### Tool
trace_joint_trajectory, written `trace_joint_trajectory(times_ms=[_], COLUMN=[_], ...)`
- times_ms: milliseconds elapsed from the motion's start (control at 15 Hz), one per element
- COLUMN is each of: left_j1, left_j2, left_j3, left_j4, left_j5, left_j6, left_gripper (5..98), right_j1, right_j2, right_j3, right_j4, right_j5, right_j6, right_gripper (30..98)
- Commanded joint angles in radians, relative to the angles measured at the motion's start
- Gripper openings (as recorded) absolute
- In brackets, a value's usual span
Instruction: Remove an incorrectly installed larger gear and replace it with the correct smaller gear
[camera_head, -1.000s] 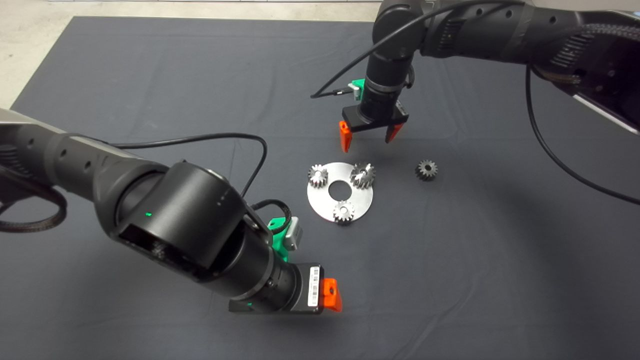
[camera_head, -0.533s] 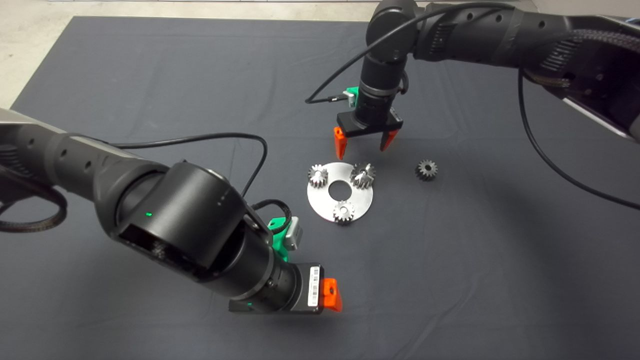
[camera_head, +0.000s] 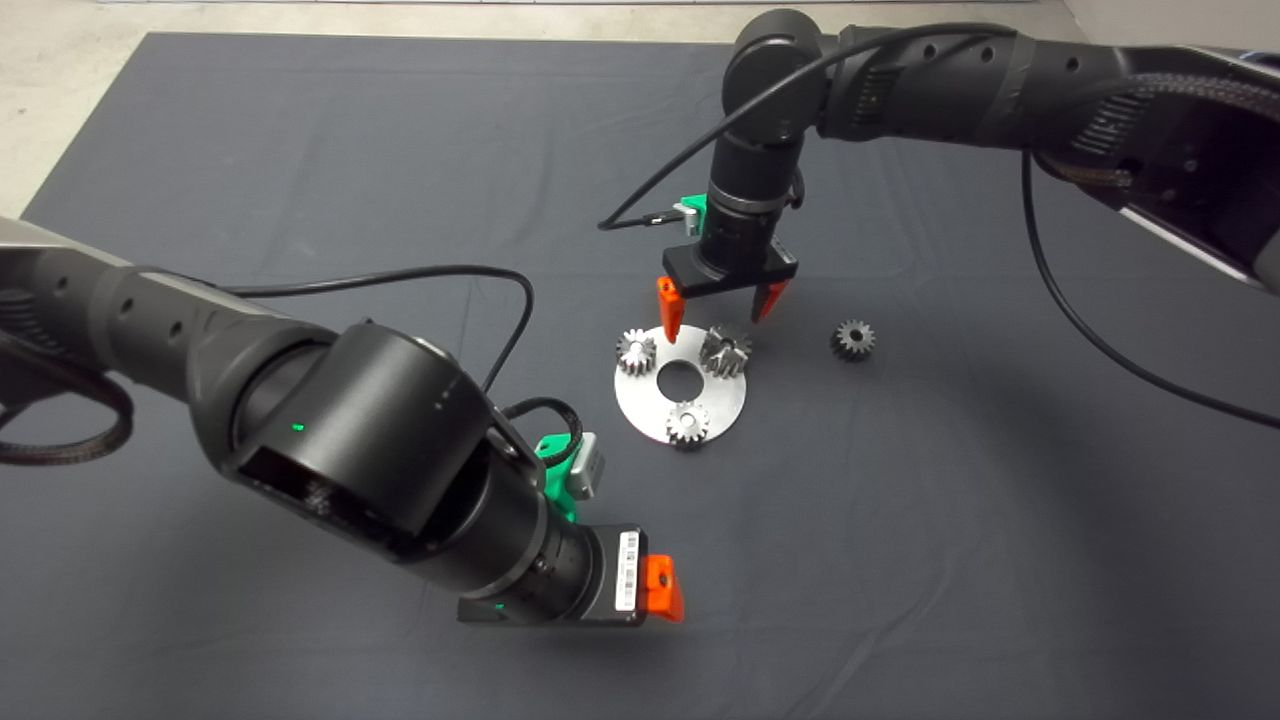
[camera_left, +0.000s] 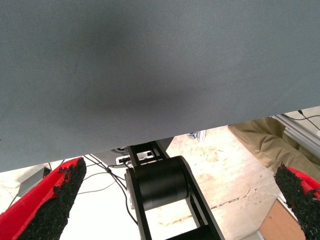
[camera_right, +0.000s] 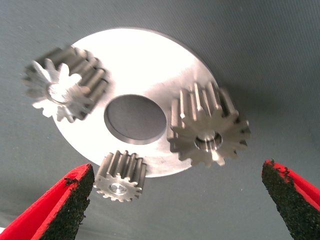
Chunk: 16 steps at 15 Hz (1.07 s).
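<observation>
We have the right hand (camera_head: 718, 305) hanging open over the round plate (camera_head: 650, 405), fingers spread wide, the larger gear (camera_head: 726, 350) just below and between them, seated on the plate's rim. In the right wrist view the larger gear (camera_right: 207, 131) sits nearer one pad than the other, so we judge the grab is off-centre for now. The left hand (camera_head: 660, 590) is parked low, well apart from the plate, its fingers spread open over bare mat (camera_left: 150, 65).

Risks as we see them: one finger lands on the plate or clips the neighbouring bright small gear (camera_head: 635, 351); straight teeth give the pads little flat face, so the gear may tip or slip; the plate may drag on the cloth mat if the gear binds on lifting.

The smaller gear (camera_head: 853, 339) lies loose on the mat, off to the far side of the right hand from the plate, dull dark grey. Plate is smooth brushed metal with a centre hole; a third small gear (camera_head: 688, 423) is shiny, straight-toothed.
</observation>
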<state>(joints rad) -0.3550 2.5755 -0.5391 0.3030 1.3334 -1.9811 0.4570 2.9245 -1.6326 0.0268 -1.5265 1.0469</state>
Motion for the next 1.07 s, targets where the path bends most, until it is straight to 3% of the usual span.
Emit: trace_joint_trajectory(times_ms=[0,200,400,600,800,1000], left_j1=[-0.018,-0.018,-0.018,-0.018,-0.018,-0.018], left_j2=[-0.007,-0.001,-0.001,-0.001,-0.001,-0.001], left_j3=[0.004,0.004,0.006,0.009,0.012,0.01], left_j4=[-0.01,-0.01,-0.01,-0.01,-0.01,-0.01], left_j5=[-0.002,-0.003,-0.003,-0.003,-0.002,-0.002], left_j6=[0.001,-0.001,-0.001,-0.001,-0.002,-0.002], left_gripper=[97.9,97.9,97.9,97.9,97.9,97.9], right_j1=[0.015,-0.001,-0.012,-0.037,-0.037,-0.037], right_j2=[-0.061,-0.17,-0.216,-0.209,-0.167,-0.126], right_j3=[0.1,0.223,0.331,0.323,0.288,0.215], right_j4=[0.044,0.035,0.012,-0.065,-0.067,-0.074], right_j5=[-0.112,-0.112,-0.11,-0.108,-0.089,-0.087], right_j6=[0.051,0.049,0.05,0.05,0.042,0.036], right_gripper=[88.6,88.6,88.6,88.6,88.6,88.6])
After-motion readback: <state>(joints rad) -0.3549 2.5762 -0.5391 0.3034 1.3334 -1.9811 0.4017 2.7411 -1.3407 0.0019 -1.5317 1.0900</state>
